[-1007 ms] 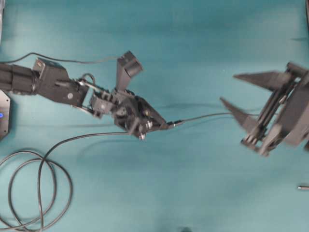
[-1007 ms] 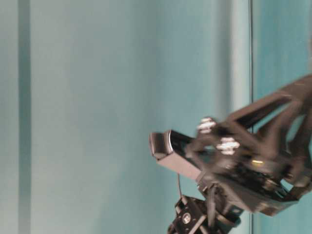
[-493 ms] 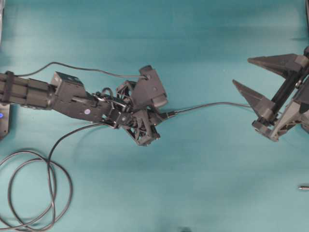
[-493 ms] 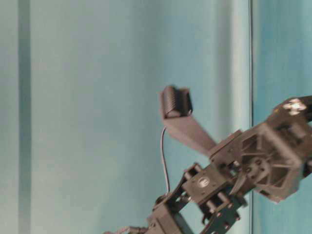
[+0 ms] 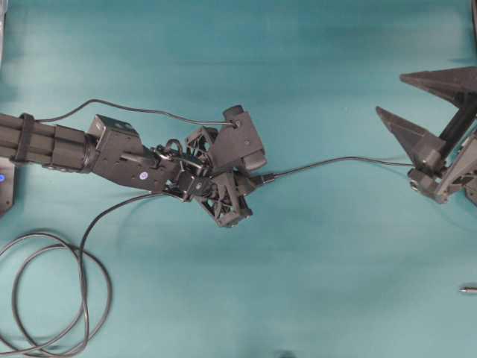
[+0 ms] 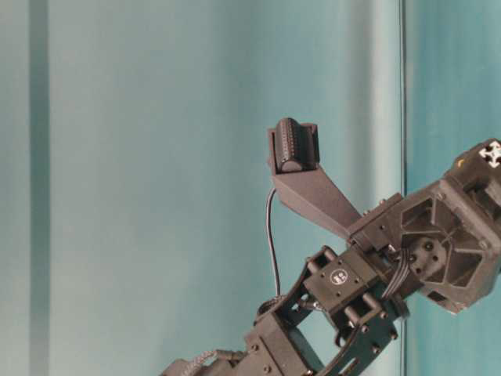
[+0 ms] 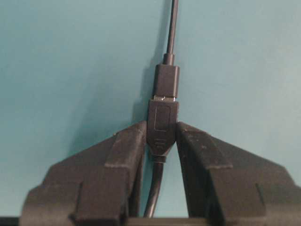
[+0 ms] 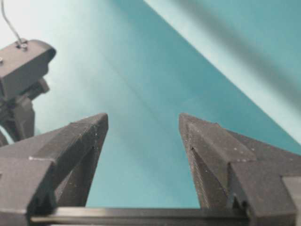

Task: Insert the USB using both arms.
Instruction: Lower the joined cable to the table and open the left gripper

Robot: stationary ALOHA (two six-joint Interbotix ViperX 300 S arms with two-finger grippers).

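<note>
In the left wrist view my left gripper (image 7: 161,126) is shut on the dark socket end (image 7: 162,117) of the thicker cable. The USB (image 7: 166,82) sits pushed into that socket, showing only its dark collar and a sliver of silver metal at the joint. Its thin black cable (image 7: 172,26) runs straight away from it. Overhead, the left gripper (image 5: 247,183) holds this joint at the table's middle, and the thin cable (image 5: 335,160) arcs right towards my right gripper (image 5: 390,94). That gripper (image 8: 142,117) is open, with only teal surface between its fingers.
The thicker cable's loops (image 5: 45,298) lie at the lower left. A tiny metal pin (image 5: 468,289) rests near the right edge. A dark device with a blue light (image 5: 4,180) sits at the left edge. The left arm's camera housing (image 6: 293,145) stands raised in the table-level view.
The right gripper has drawn back to the right and upward, still open. The left arm has rolled its wrist and come down slightly, keeping its hold on the socket end.
</note>
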